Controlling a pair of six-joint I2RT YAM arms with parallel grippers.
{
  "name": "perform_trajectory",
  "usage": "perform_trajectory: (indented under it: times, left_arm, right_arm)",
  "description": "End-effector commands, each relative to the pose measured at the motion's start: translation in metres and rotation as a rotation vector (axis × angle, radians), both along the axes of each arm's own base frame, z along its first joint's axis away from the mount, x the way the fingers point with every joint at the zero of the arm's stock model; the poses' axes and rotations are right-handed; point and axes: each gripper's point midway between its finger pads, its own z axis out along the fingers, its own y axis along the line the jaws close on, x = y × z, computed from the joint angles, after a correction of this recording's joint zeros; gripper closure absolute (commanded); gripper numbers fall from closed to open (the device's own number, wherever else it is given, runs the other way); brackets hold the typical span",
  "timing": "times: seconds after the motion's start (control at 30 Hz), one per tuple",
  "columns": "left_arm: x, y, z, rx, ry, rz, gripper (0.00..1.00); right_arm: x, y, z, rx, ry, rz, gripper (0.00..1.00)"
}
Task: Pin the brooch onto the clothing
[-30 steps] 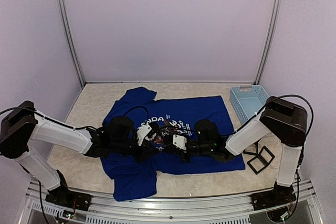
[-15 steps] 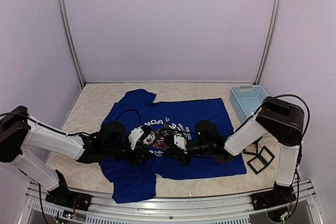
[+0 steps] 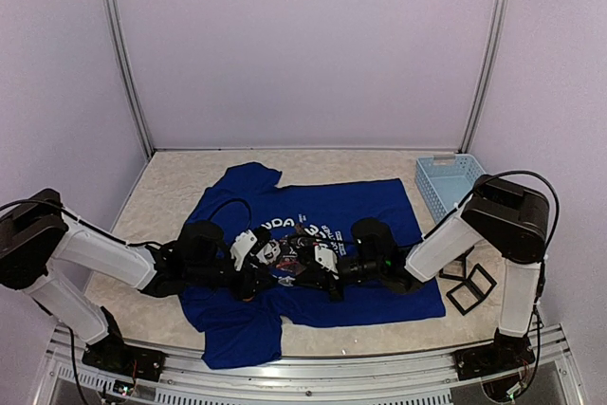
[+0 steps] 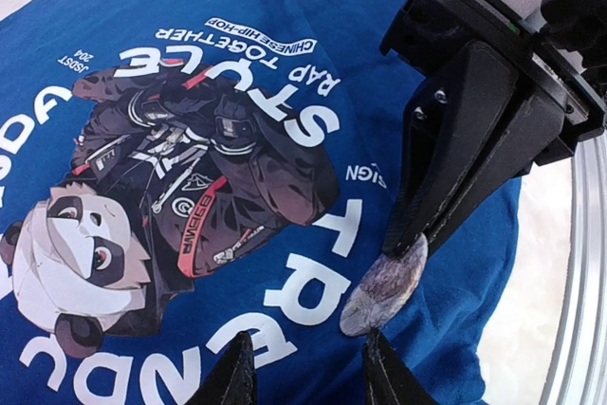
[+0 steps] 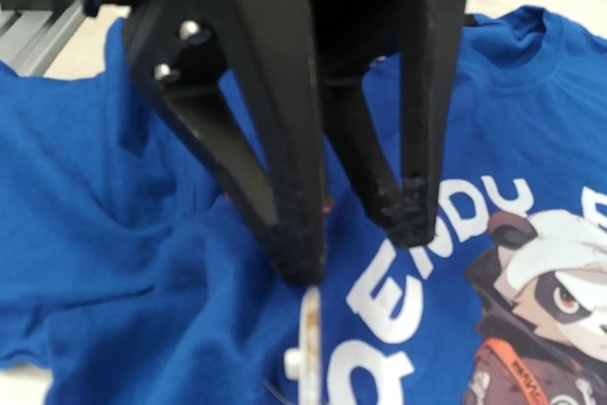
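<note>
Blue clothing [image 3: 370, 201]: right jaws pinch the brooch [image 4: 384, 282] by its edge, left jaws ajar, empty.

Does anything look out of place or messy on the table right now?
The T-shirt isn't flat: its near sleeve is bunched up, and folds ripple through the fabric beside the print. The brooch is pinched by its edge in the right fingers, tilted rather than flat.
</note>
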Motion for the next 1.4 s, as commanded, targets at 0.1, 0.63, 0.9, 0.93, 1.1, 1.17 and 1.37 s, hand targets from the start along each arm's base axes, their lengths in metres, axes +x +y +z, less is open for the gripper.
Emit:
perform_trajectory:
  times: [0.1, 0.63, 0.9, 0.93, 1.1, 1.17, 1.37]
  left_arm:
    - [-0.006, -0.008, 0.015, -0.054, -0.065, -0.054, 0.64]
    - [-0.009, 0.003, 0.029, -0.092, -0.327, -0.099, 0.62]
    - [-0.016, -0.008, 0.018, -0.092, -0.288, -0.176, 0.66]
    - [-0.016, -0.009, 0.019, -0.093, -0.291, -0.182, 0.67]
    - [-0.013, -0.019, 0.01, -0.067, -0.257, -0.213, 0.74]
    - [-0.014, -0.019, 0.007, -0.059, -0.256, -0.22, 0.77]
    - [-0.016, -0.022, 0.009, -0.05, -0.25, -0.244, 0.89]
  right_arm:
    - [-0.004, 0.007, 0.005, 0.019, 0.016, 0.036, 1.0]
    - [-0.007, 0.01, 0.005, 0.016, 0.011, 0.073, 1.0]
    - [-0.008, 0.01, 0.008, 0.017, 0.01, 0.076, 1.0]
    - [-0.008, 0.011, 0.009, 0.018, 0.008, 0.078, 1.0]
    - [-0.007, 0.012, 0.009, 0.021, 0.0, 0.081, 1.0]
    - [-0.007, 0.012, 0.009, 0.02, 0.0, 0.081, 1.0]
    - [-0.008, 0.012, 0.012, 0.028, 0.0, 0.091, 1.0]
